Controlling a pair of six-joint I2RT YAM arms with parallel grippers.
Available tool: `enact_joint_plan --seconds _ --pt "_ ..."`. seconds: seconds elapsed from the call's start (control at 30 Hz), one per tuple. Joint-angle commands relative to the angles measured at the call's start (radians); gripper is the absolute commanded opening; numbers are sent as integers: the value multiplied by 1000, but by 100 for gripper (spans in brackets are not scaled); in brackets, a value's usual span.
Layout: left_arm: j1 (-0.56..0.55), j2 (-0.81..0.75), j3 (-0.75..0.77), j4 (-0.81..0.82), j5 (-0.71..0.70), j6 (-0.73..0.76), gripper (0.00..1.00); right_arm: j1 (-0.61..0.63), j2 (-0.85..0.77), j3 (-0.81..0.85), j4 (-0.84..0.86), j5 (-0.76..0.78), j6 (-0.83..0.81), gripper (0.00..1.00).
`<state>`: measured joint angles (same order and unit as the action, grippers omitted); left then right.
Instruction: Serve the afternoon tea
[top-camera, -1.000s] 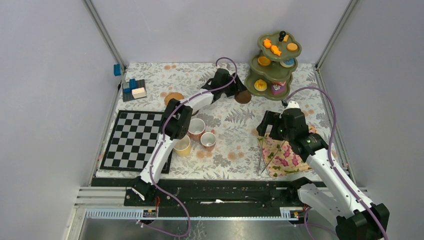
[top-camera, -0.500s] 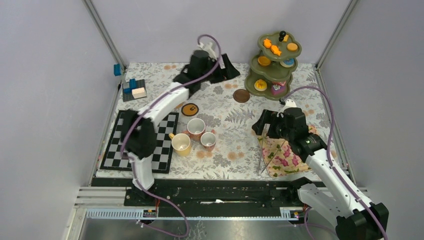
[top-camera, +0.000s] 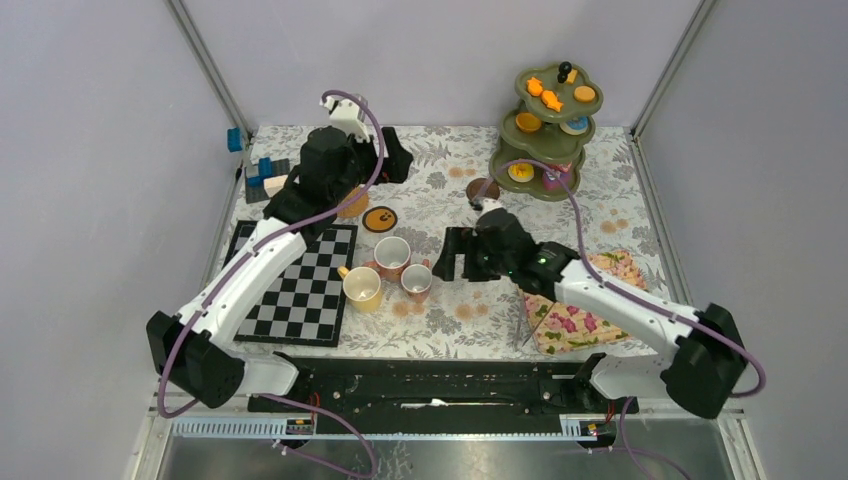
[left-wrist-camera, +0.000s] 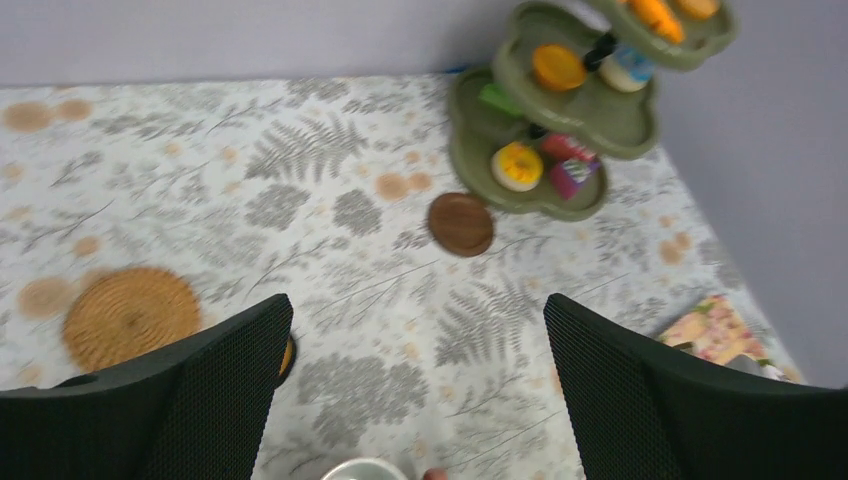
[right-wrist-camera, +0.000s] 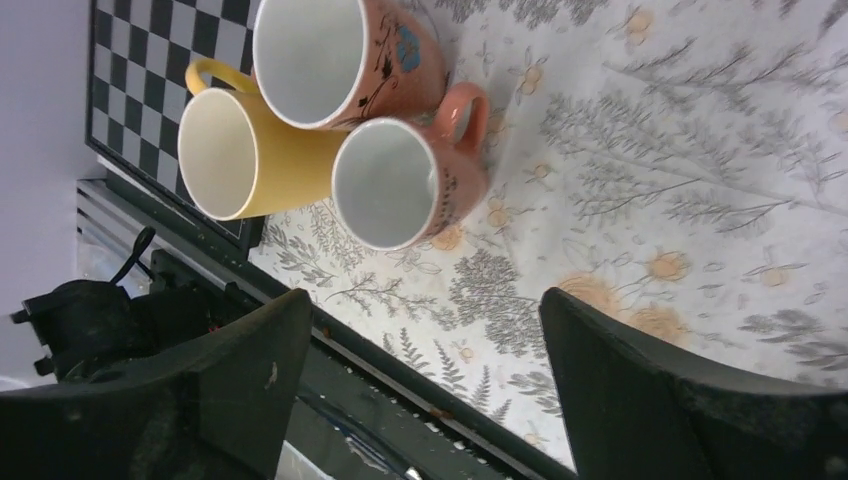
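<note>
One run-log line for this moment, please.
left gripper open, empty | right gripper open, empty, near small yellow mug and two pinkish mugs, clustered | round brown coaster bare beside olive-green three-tier stand

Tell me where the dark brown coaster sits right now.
In the top view, the dark brown coaster lies flat right of centre, just left of the base of the olive three-tier stand.

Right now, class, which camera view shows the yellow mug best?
The right wrist view: the yellow mug is large, rim and handle clear. Top external shows the mug small, by the chessboard. Left wrist does not show it.
</note>
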<state>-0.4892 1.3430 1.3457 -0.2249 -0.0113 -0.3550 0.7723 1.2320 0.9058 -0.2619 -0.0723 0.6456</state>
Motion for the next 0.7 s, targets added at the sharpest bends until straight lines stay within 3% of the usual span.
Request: enact_joint_plan --seconds 0.0,0.4,0.67 --pt "0 -68 -88 62 -137 82 99 109 101 87 -101 215 83 82" --pt "0 -109 -163 103 -95 46 99 209 347 230 -121 327 101 64" --pt "-2 -115 -173 105 -93 37 99 233 485 379 -273 412 87 39"
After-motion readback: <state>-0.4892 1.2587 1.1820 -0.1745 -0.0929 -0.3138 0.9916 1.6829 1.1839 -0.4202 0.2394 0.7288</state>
